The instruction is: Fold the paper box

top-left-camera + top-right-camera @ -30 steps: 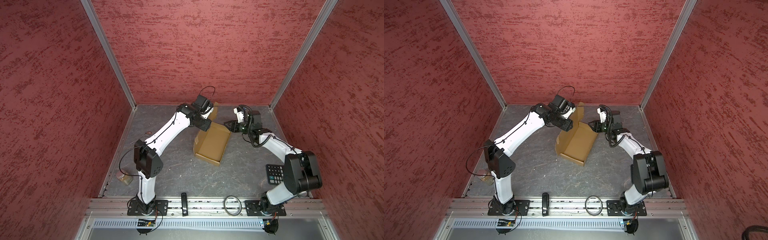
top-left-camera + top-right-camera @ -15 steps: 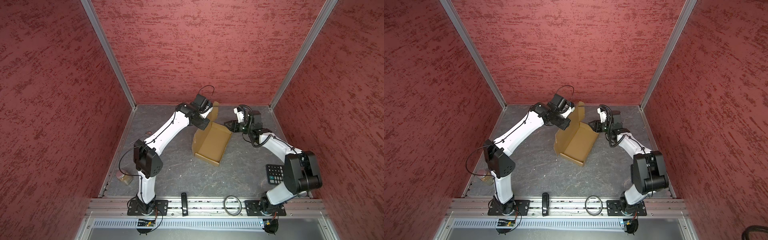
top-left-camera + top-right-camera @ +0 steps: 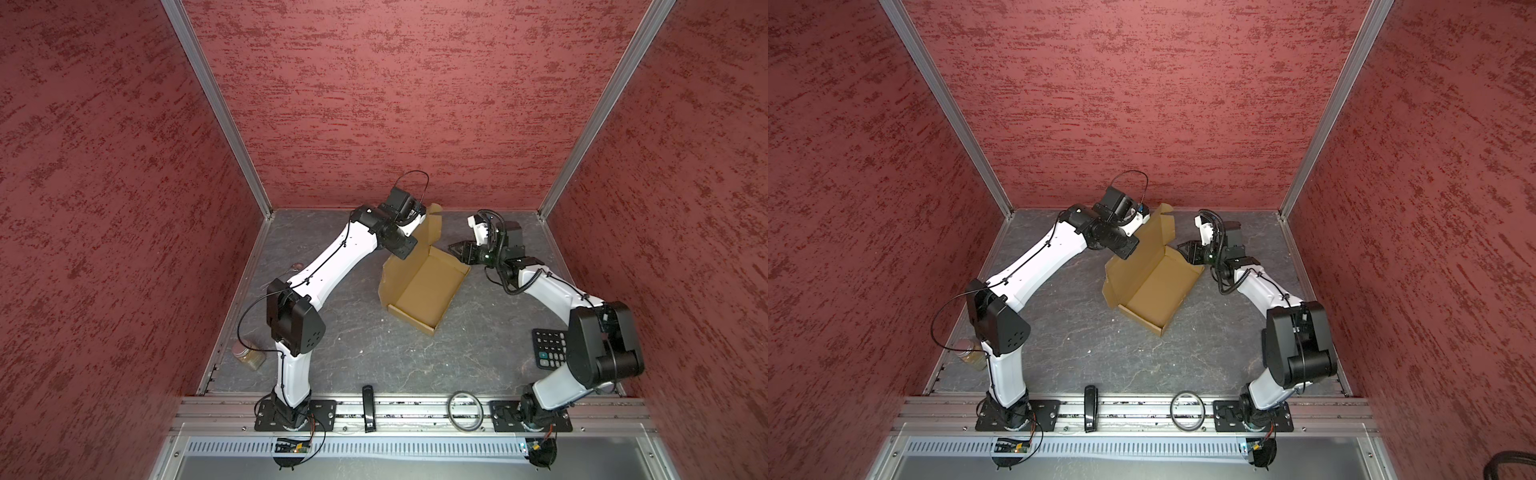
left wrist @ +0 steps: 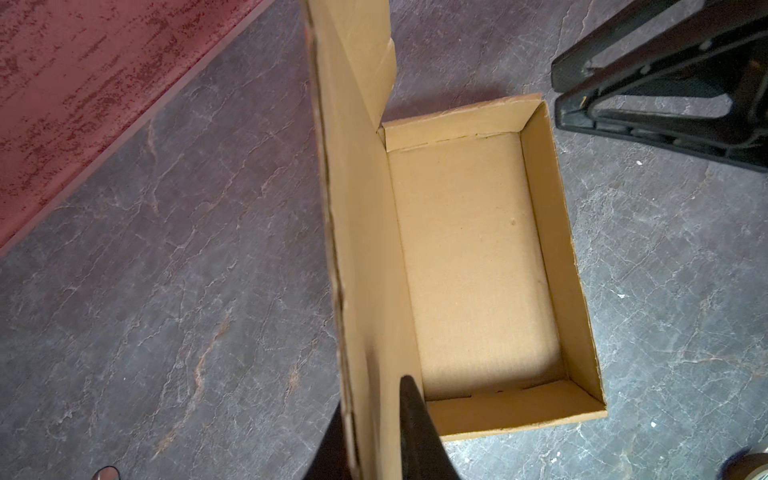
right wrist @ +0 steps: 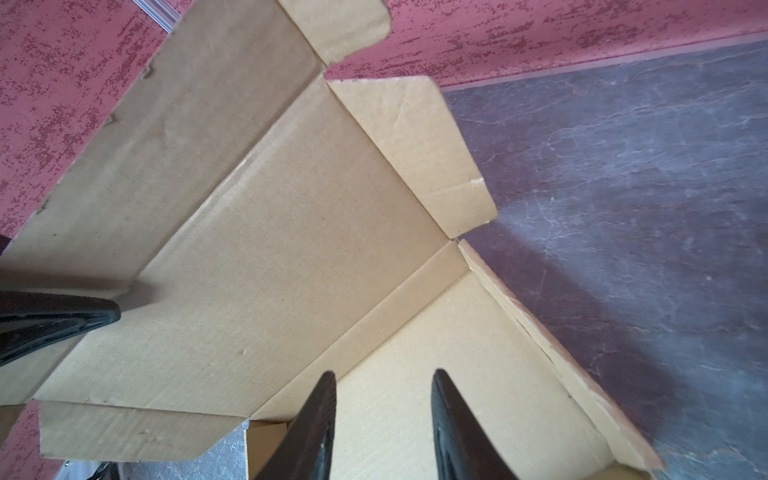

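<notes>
Three low walls already stand on the paper box (image 3: 419,291), which sits on the table (image 3: 374,353) beyond its centre, between the two arms. Its lid (image 3: 430,226) rises from the left long side, close to upright.

What is new is the grip. Over the last second the left gripper (image 4: 370,401) has pinched shut on the lid's edge, one finger on each face of the cardboard, and the lid now stands a touch straighter. The right gripper (image 5: 384,373) has hardly moved. Its fingers are apart with nothing between them, poised just above the tray's far right end.

To my eye the tray is done, and with the lid in hand the closing fold can begin.

Two things look awkward. The right gripper hangs where the lid would come down, and the lid's side flap (image 5: 415,153) juts outward and would need tucking inside.

Everything else lies well apart from the box. A calculator (image 3: 550,347) sits near right, partly under that arm, and a jar (image 3: 249,353) sits near left. A ring (image 3: 465,409) and a black bar (image 3: 368,405) lie on the near rail.
</notes>
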You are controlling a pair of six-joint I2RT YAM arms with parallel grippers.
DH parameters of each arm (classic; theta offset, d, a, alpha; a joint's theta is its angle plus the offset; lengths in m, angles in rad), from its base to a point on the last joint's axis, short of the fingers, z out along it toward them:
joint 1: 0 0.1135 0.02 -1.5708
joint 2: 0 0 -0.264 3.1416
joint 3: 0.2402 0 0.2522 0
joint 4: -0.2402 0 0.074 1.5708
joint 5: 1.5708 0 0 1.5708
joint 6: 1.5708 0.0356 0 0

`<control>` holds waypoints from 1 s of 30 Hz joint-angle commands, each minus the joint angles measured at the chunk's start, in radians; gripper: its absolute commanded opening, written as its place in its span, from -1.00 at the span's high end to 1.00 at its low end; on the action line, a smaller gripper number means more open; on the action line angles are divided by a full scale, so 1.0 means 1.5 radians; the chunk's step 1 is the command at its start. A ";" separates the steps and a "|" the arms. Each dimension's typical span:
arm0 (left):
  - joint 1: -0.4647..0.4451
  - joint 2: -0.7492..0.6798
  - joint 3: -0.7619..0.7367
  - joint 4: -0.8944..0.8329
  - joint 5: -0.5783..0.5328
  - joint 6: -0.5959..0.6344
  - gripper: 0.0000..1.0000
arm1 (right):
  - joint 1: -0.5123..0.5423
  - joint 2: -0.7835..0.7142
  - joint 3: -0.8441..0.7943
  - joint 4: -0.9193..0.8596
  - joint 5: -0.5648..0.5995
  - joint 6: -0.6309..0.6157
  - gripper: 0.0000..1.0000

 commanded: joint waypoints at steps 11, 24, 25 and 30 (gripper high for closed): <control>0.021 -0.021 -0.014 0.049 0.031 0.136 0.76 | -0.040 -0.071 0.009 -0.037 0.044 -0.007 0.22; 0.044 -0.032 -0.042 0.112 0.051 0.254 0.97 | -0.059 -0.129 -0.028 -0.054 0.103 -0.014 0.21; 0.046 -0.038 -0.057 0.129 0.057 0.267 0.97 | -0.060 -0.135 -0.034 -0.053 0.111 -0.013 0.21; 0.060 -0.062 -0.100 0.185 0.101 0.320 1.00 | -0.063 -0.164 -0.070 -0.041 0.137 -0.009 0.19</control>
